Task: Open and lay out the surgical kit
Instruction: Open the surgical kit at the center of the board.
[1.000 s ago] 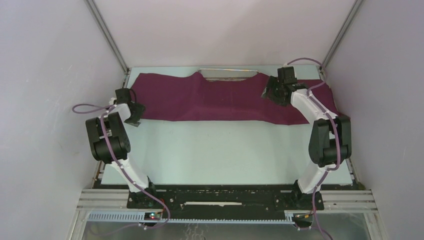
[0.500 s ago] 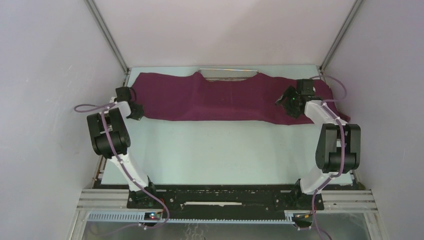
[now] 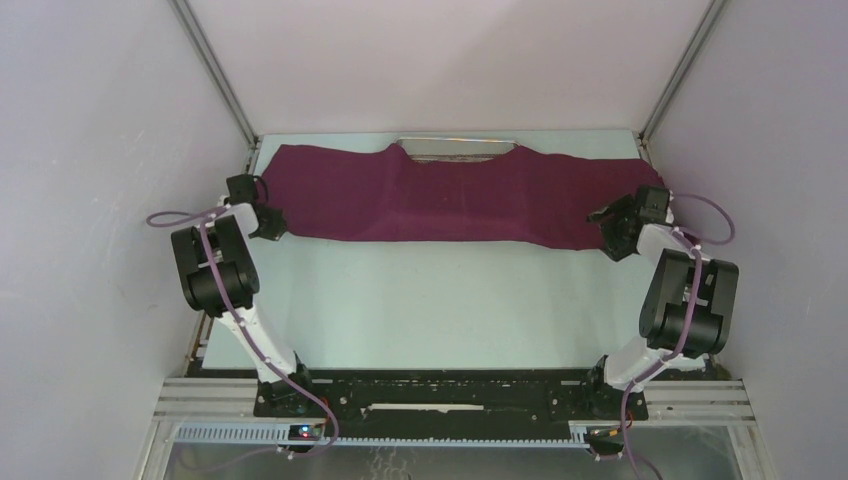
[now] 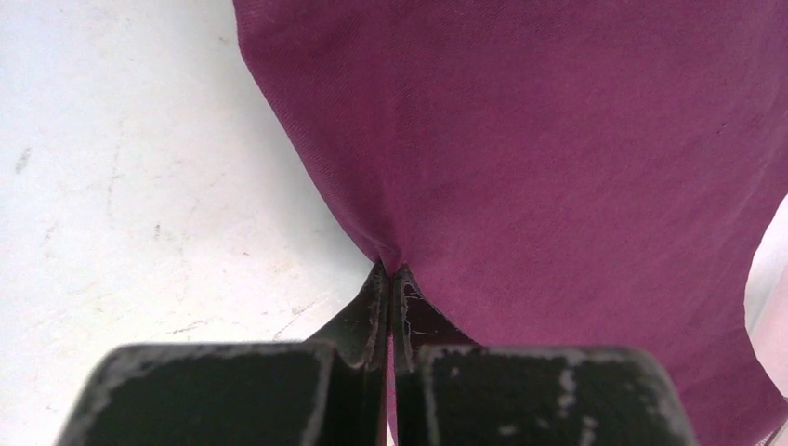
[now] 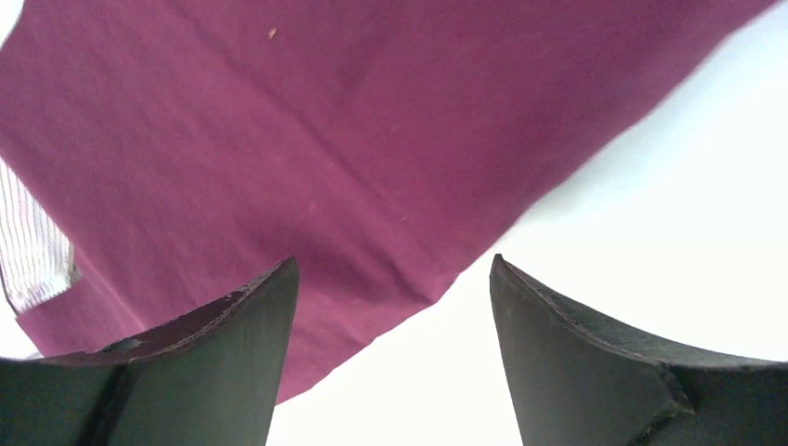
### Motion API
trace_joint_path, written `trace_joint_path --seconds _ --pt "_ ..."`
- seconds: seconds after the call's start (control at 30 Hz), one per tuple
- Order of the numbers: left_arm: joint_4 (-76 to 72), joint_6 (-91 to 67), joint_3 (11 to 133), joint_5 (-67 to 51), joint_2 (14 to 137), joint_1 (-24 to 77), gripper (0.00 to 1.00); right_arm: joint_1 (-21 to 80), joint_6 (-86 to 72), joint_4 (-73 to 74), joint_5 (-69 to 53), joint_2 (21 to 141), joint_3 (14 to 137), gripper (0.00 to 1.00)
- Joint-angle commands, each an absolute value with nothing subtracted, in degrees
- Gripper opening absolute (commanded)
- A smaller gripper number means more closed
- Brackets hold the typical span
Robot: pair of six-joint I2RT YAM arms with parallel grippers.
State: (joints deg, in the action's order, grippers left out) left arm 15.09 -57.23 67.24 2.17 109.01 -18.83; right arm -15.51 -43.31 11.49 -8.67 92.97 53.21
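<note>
I have the maroon-purple cloth wrap [image 3: 450, 195] lying in a long band across the far side of the pale table top [image 3: 430, 300]. It is humped at the back centre, where the far rim of the silver wire-mesh tray [image 3: 455, 147] shows above the fabric. No steel instruments are in view, and I judge they sit under the cloth with the rest of the tray. The left gripper [image 4: 390, 271] is at the near-left corner of the wrap with its fingers pressed together on a small peak of fabric, so the cloth puckers up into the tips and that corner is pinched. The right gripper [image 5: 395, 263] hangs over the near-right corner with its fingers spread wide. The cloth edge runs across between them and the bare table shows beyond, and I cannot tell from the wrist view whether either finger touches the fabric. I read this as the unwrapping step, with one corner secured and the other not yet taken. Next I need to bring the right fingers down astride that corner and close them on a single layer close to the edge. After that both arms can draw the cloth evenly toward the near side, low and slow, because a lopsided pull could drag the tray or bunch the wrap over it
</note>
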Motion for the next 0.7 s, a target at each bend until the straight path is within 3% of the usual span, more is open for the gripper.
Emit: trace_joint_path --seconds 0.0,0.3,0.67 --pt "14.9 -57.4 69.3 3.0 109.7 -20.1 0.0 -18.7 -46.8 6.9 -6.3 89.8 51.5 0.83" --pt "14.8 -57.2 69.8 2.1 109.9 -20.9 0.0 -25.8 -49.0 1.5 -8.9 94.3 49.5 0.72" --pt "15.0 -57.6 70.5 1.3 110.1 -21.7 0.0 -26.0 -50.0 -1.0 -10.2 104.5 54.9 0.64"
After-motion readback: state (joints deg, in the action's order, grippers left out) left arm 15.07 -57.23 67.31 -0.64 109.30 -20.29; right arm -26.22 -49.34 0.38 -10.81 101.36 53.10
